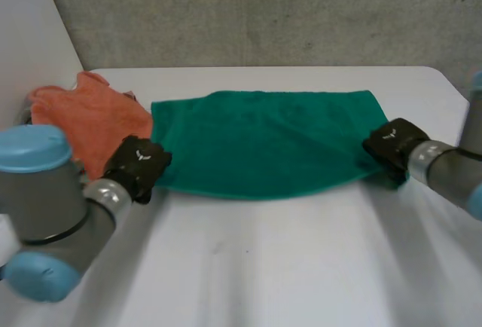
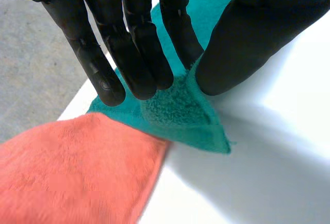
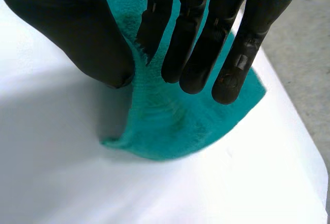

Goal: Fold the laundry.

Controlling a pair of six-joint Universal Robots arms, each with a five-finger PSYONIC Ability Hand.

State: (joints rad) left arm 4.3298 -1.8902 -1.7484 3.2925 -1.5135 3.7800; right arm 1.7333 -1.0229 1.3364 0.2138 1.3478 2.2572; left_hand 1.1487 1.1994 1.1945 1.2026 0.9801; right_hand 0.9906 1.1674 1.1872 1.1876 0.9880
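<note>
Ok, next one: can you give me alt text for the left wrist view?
The robot's left hand pinches a corner of the green towel between thumb and fingers, drawing it up into a small peak off the white table. An orange towel lies beside that corner, touching the green towel's edge.

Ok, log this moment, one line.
left hand: pinches green towel, near corner | right hand: pinches other near corner | orange cloth: beside left hand

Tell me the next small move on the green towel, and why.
Probably raise both near corners together, ready to carry them to the far edge. The left hand and right hand each pinch a near corner, and the green towel lies spread flat between them.
</note>
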